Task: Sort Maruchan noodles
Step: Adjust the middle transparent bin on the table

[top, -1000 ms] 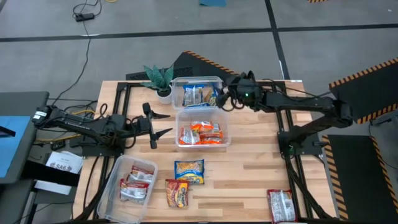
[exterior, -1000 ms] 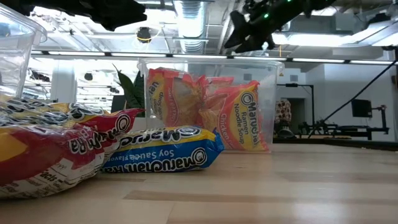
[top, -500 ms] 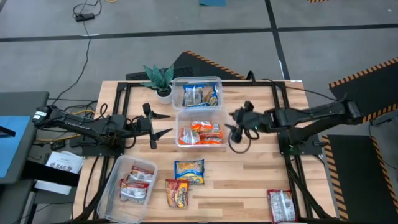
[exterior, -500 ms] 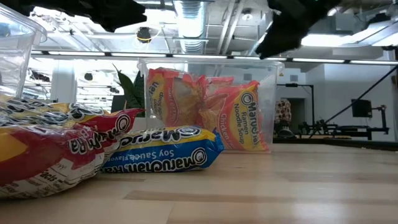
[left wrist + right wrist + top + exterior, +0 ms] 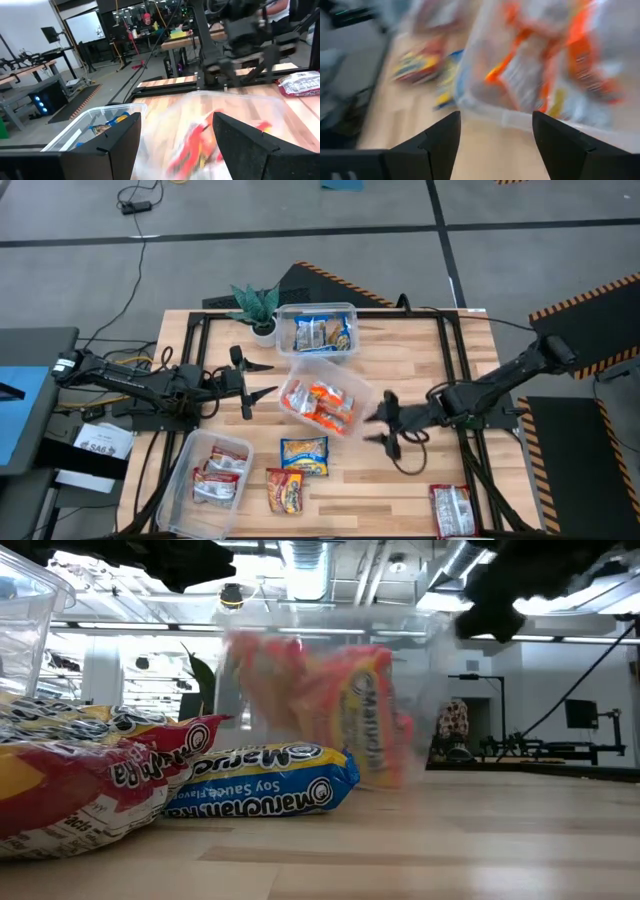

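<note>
This looks like a robotics lab or workshop. Around me run exposed ceiling ducts [image 5: 300,560], workbenches [image 5: 30,80] crowded with gear, and hazard-striped floor mats [image 5: 590,300] on a grey concrete floor [image 5: 300,220] with trailing cables [image 5: 140,200].

Maruchan ramen packets spread across a wooden counter [image 5: 420,465]: orange-red packets [image 5: 322,404] heaped in a clear tub [image 5: 290,385] at the centre, the tub skewed at an angle; blue-and-yellow packets [image 5: 320,333] lying in a second tub [image 5: 350,309] at the far edge; red-and-silver packets [image 5: 218,476] piled in a third tub [image 5: 183,463] at the near left corner; loose on the boards, a blue-and-yellow packet [image 5: 304,455] lying flat beside a red packet [image 5: 285,491]; a red-and-silver packet [image 5: 452,509] lying apart at the near right edge.
</note>
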{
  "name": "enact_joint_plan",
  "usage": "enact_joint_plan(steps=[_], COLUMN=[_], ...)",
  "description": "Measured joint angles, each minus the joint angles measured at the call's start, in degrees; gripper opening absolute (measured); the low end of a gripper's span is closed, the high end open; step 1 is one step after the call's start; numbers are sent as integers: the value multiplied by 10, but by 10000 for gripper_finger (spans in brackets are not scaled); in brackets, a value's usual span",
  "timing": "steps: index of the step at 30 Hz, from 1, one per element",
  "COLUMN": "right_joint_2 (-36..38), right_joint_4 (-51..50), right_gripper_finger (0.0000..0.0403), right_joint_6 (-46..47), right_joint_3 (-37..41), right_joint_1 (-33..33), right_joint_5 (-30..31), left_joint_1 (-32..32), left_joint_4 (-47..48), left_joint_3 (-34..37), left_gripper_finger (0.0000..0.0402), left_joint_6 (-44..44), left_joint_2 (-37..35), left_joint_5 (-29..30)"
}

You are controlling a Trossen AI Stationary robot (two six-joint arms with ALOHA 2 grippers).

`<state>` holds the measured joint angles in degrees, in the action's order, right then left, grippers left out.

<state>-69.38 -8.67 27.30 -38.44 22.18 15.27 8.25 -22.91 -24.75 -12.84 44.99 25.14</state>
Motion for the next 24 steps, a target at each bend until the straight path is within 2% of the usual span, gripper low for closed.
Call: enact_joint_plan(steps=[4, 8, 18, 24], right_joint_2=[-4, 7, 15, 23], right_joint_4=[-24, 21, 16, 25], right_gripper_finger=[246, 211, 118, 59], right_joint_6=[26, 12, -47, -124], right_joint_3=[8, 3, 5, -49], right_joint_1=[35, 44, -22, -70], right_joint_5=[-35, 33, 54, 55], left_joint_1=[0, 0, 0, 0], left_joint_4=[0, 0, 0, 0], left_joint_3=[0, 0, 0, 0], left_gripper_finger=[238, 238, 238, 238], left_joint_6=[0, 0, 0, 0], left_joint_2=[0, 0, 0, 0], left_joint_5=[0, 0, 0, 1])
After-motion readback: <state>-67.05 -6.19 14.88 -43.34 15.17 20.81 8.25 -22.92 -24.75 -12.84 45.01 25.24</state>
